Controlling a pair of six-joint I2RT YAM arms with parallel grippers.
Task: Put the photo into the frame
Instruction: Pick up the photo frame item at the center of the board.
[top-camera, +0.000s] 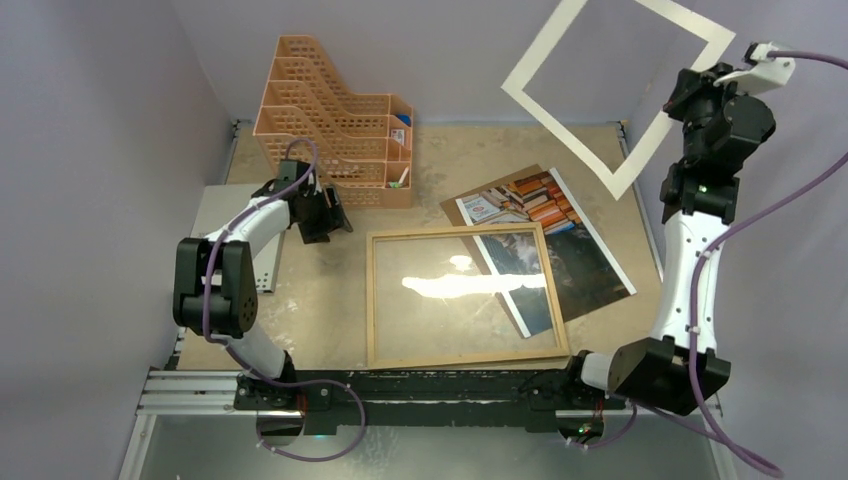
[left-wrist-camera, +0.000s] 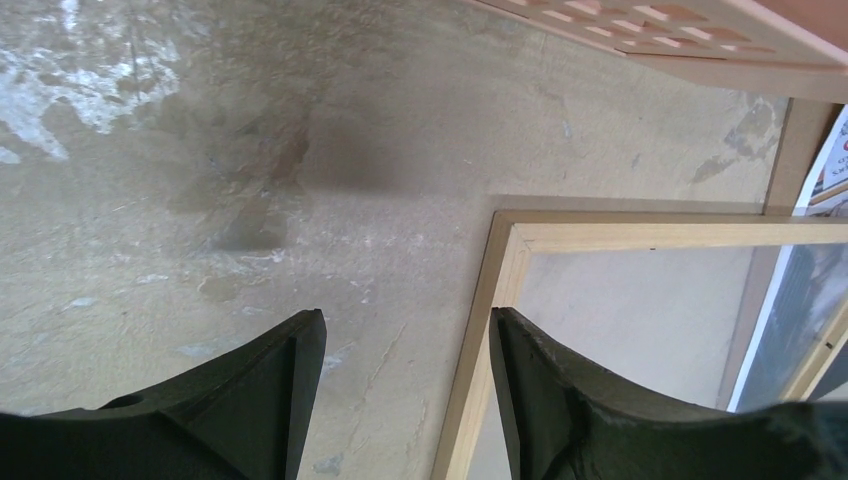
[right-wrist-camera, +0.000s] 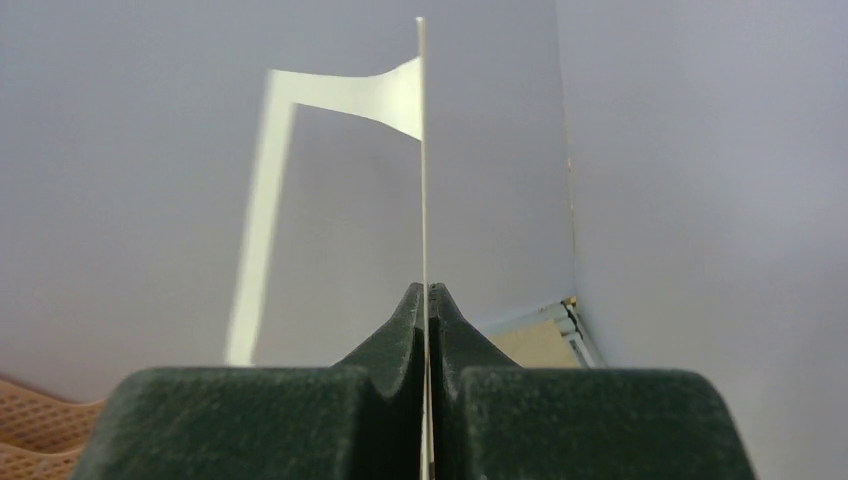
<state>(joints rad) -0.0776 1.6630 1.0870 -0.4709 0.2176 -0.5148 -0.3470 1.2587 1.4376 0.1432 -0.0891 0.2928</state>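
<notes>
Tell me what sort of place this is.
Probably a lab robot test cell: plain walls box in a scuffed table, and a left arm and right arm are bolted to a metal rail at its near edge.

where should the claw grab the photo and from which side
Probably the white border along the right long edge of the photo, coming from the right. It lies flat with its near-left part under the frame, so that edge is free; a thin sheet needs a low pinch.
</notes>
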